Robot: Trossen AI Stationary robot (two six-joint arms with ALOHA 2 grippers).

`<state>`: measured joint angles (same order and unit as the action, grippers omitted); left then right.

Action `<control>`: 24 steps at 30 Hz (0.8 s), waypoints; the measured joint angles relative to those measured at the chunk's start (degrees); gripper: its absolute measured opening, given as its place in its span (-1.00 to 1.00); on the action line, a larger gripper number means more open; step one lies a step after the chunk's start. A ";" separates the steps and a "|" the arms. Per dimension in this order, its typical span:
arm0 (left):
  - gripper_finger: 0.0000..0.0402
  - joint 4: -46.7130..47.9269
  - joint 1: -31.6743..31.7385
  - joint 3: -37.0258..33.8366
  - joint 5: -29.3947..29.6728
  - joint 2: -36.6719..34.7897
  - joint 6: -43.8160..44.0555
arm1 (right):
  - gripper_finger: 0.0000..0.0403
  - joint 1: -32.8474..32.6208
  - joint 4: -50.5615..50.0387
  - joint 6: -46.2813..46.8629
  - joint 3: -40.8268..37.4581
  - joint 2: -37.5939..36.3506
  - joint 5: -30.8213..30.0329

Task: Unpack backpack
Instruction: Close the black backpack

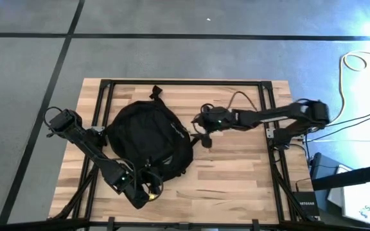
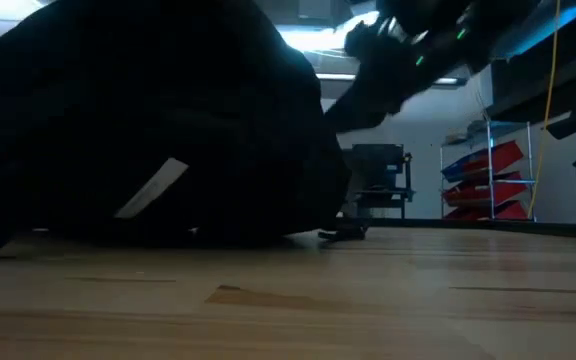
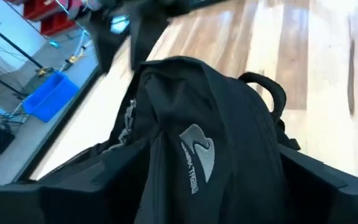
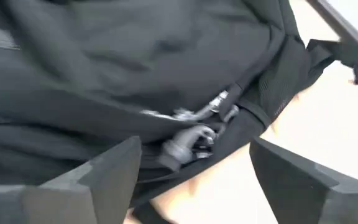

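Observation:
The black backpack [image 1: 148,138] lies flat on the wooden table, left of the middle, with its top loop [image 1: 156,94] toward the far edge. A grey logo [image 3: 197,152] shows on its front. My left gripper [image 1: 143,189] is open at the pack's near end, a finger on either side of the fabric. My right gripper [image 1: 201,128] is open and raised at the pack's right side. Its fingers [image 4: 104,177] stand apart above the metal zip pulls [image 4: 197,134]. In the low view the pack [image 2: 148,130] fills the left half. My left gripper has the backpack's near end [image 3: 185,193] between its spread fingers, coming from the table's left side and slanting down. Whether the fingers touch the fabric I cannot tell.
Bare table top [image 1: 236,183] lies to the right of the pack and toward the near edge. Black frame rails [image 1: 265,102] run along the table's sides and far edge. A thin cable [image 1: 236,96] arcs over the far right. Shelves with red bins [image 2: 488,180] stand beyond the table.

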<state>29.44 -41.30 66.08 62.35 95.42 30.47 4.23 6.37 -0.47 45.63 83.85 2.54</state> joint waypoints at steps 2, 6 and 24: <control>0.42 0.45 -0.07 -0.01 -0.41 0.06 0.26 | 0.29 -2.11 -2.76 0.11 -0.04 -3.51 -1.71; 0.43 -0.57 -0.47 -0.83 -1.85 0.07 2.63 | 0.19 -6.36 -3.25 1.77 0.00 -7.87 -2.26; 0.82 -12.21 10.01 -2.54 -6.24 0.11 -5.74 | 0.30 -21.60 9.41 4.05 -0.04 -3.30 1.01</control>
<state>17.23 -31.29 63.55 56.11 95.52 24.74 -17.37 15.78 3.58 45.58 80.55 3.55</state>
